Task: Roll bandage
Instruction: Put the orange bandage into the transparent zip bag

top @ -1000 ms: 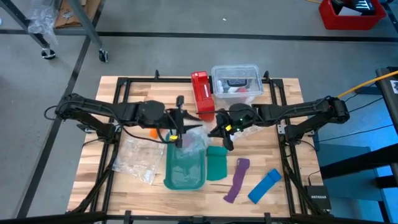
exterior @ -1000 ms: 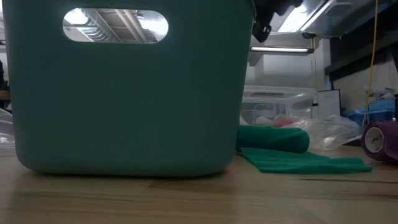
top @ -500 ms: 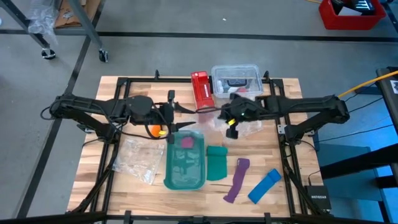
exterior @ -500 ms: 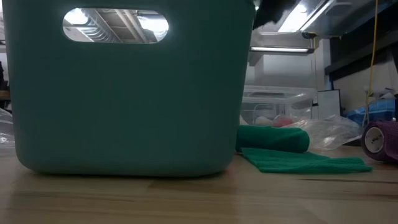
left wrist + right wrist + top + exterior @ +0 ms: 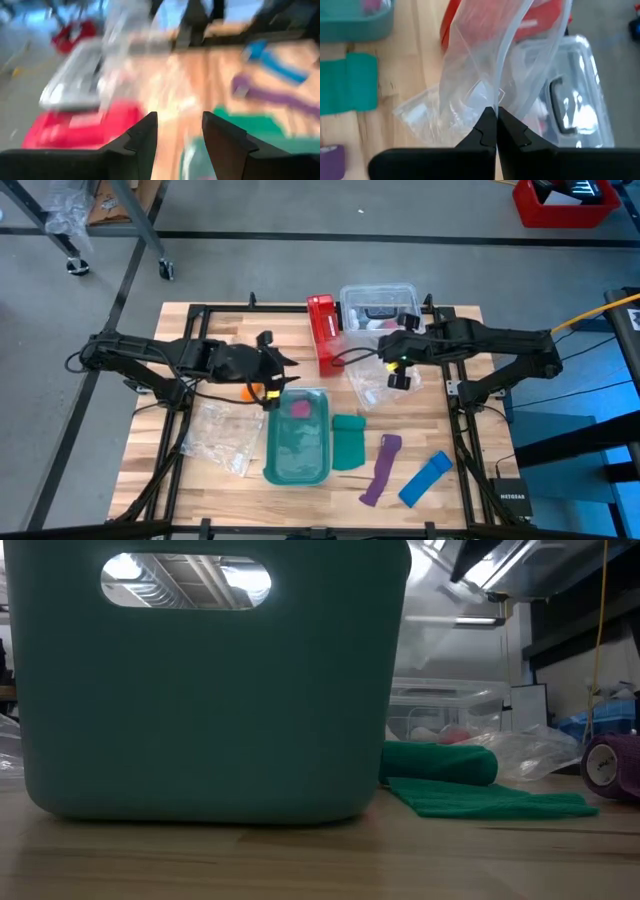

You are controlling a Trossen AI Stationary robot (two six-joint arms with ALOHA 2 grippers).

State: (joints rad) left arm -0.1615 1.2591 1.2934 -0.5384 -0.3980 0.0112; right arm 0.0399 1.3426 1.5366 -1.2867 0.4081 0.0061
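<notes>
The orange bandage point(image 5: 247, 391) lies on the table at the left of the teal bin point(image 5: 272, 455), partly hidden under my left arm. My left gripper point(image 5: 278, 367) is open and empty just beyond the bin's far left corner, beside the bandage; the left wrist view point(image 5: 177, 131) shows the gap between its fingers. My right gripper point(image 5: 392, 372) is shut on a clear plastic bag point(image 5: 365, 387) to the right of the red box point(image 5: 323, 330). My right gripper pinches a bunched, creased part of the clear plastic bag point(image 5: 492, 102) between its two shut fingers. The bag spreads out beyond the fingertips toward the table and the red box point(image 5: 470, 20). How many layers are in the pinch cannot be told.
A pink thing point(image 5: 298, 408) lies in the teal bin. A green cloth point(image 5: 348, 442), a purple strip point(image 5: 380, 470) and a blue strip point(image 5: 425, 478) lie to its right. A clear lidded container point(image 5: 380, 310) stands at the far edge, and crumpled plastic bags point(image 5: 225, 435) lie at the left.
My right gripper has gone toward the table's right and far edge with the clear bag, which has been drawn off the teal bin, so the pink thing inside shows. My left gripper has gone from over the bin toward the far left.
</notes>
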